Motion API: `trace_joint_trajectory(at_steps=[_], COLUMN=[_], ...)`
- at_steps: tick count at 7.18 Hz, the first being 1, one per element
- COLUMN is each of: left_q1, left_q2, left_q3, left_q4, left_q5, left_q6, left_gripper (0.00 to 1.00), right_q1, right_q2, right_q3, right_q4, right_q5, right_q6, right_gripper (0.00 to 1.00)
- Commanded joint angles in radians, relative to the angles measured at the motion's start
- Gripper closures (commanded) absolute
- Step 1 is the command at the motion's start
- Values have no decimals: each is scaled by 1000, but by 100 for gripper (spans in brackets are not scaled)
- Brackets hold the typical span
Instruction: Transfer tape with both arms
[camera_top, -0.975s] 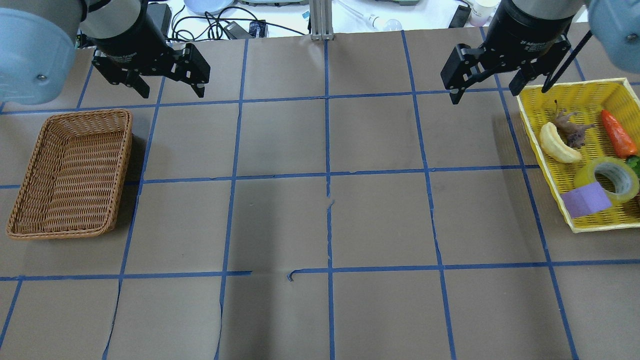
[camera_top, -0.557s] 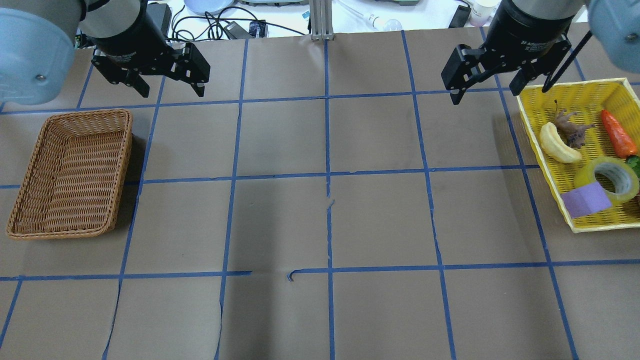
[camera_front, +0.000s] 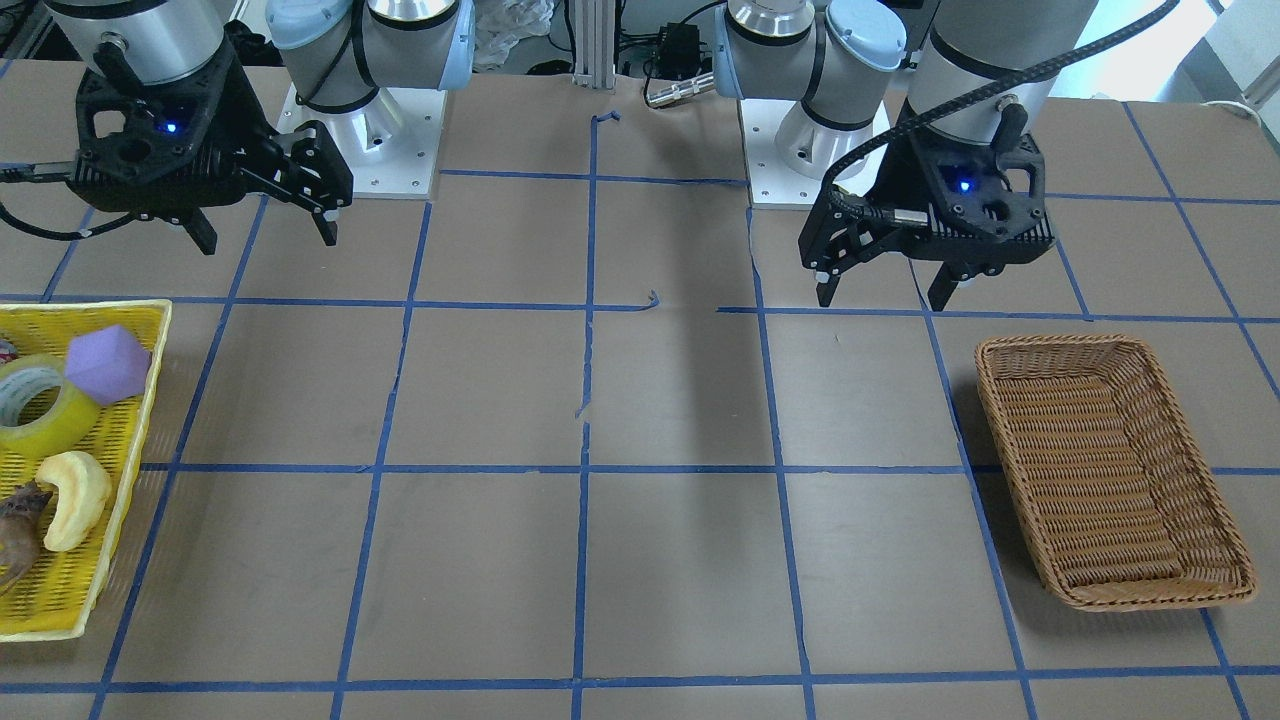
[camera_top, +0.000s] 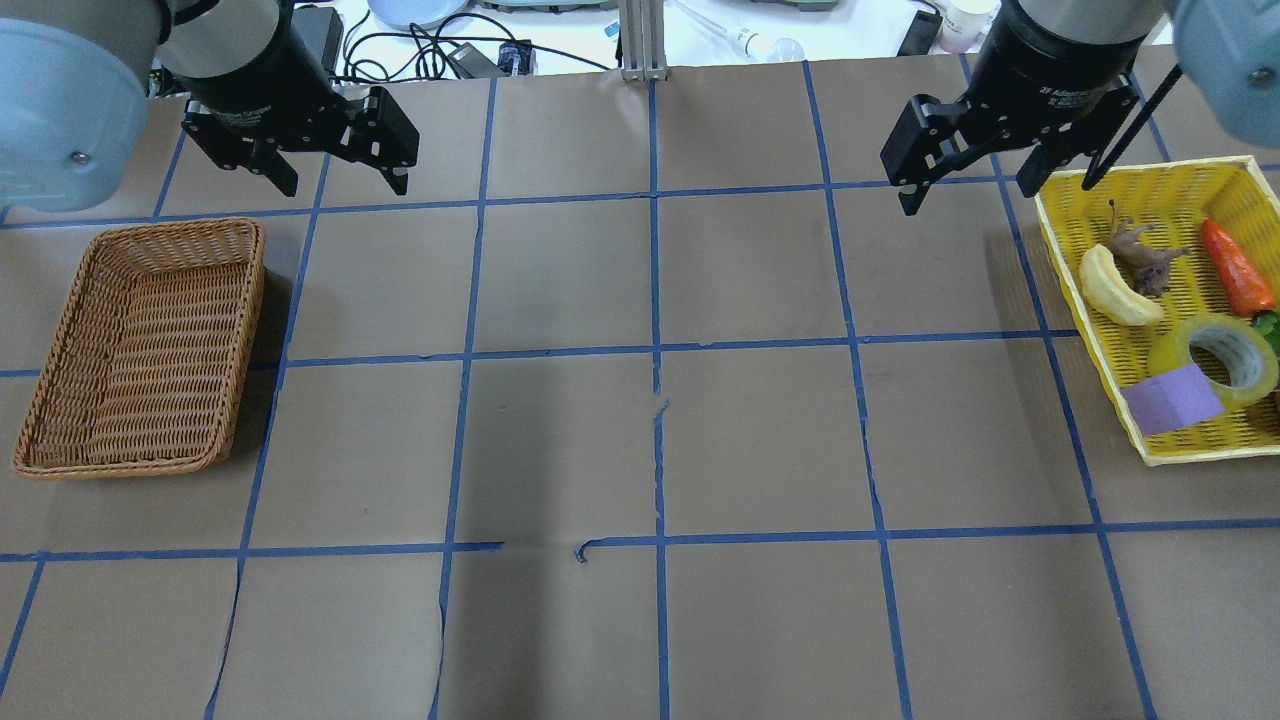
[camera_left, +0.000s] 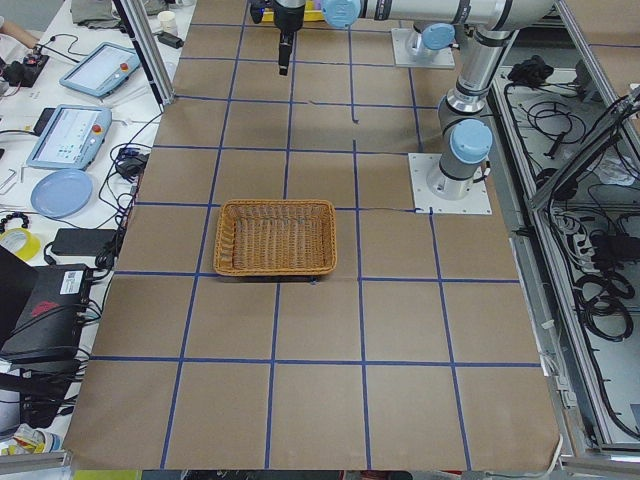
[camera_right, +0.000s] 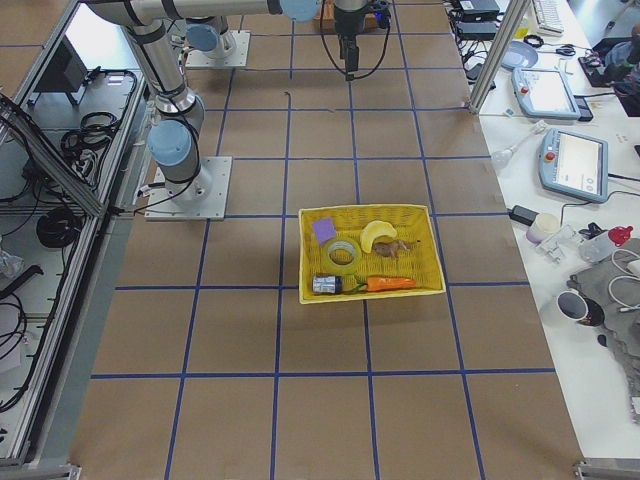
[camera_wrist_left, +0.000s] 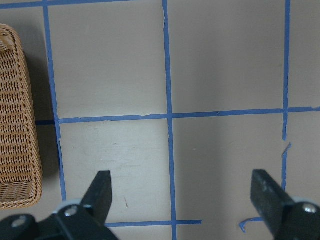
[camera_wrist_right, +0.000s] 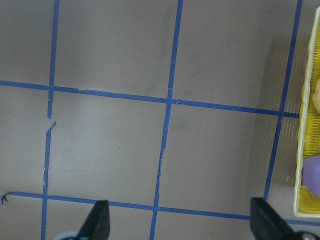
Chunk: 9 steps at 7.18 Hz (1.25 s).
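The tape (camera_top: 1172, 348), a yellow translucent roll with a whitish core, lies flat in the yellow basket (camera_top: 1210, 452) at the table's right, touching a purple polyhedron (camera_top: 1172, 398). It also shows in the front view (camera_front: 58, 425) and the right side view (camera_right: 344, 254). My right gripper (camera_top: 968, 195) is open and empty, hovering just left of the basket's far corner. My left gripper (camera_top: 345, 187) is open and empty, hovering beyond the far right corner of an empty wicker basket (camera_top: 165, 228). Both wrist views show open fingers over bare table.
The yellow basket also holds a pale yellow crescent toy (camera_top: 1115, 287), a brown figure (camera_top: 1145, 258) and an orange carrot (camera_top: 1237, 268). Brown paper with blue tape grid lines covers the table between the two baskets. Cables and devices lie beyond the far edge.
The right wrist has turned very slightly. Nothing else has visibly changed.
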Motion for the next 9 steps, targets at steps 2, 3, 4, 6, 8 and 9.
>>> trace_joint_trajectory(at_steps=[2, 3, 4, 6, 8, 9], left_q1=[-2, 3, 1, -2, -4, -4], left_q2=[-2, 2, 2, 1, 5, 2], left_q3=[4, -2, 3, 0, 0, -3], left_q4=[0, 0, 0, 0, 0, 0], left_q5=[1, -2, 1, 0, 3, 0], left_q6=[0, 0, 0, -1, -1, -1], left_gripper=[0, 0, 0, 0, 0, 0], right_q1=[-3, -3, -2, -3, -5, -3], right_q2=[2, 0, 0, 0, 2, 2], right_q3=[1, 1, 1, 1, 1, 1], right_q4=[1, 1, 1, 4, 7, 9], right_q5=[-4, -3, -3, -3, -1, -1], right_q6=[-26, -28, -28, -28, -28, -31], right_gripper=[0, 0, 0, 0, 0, 0])
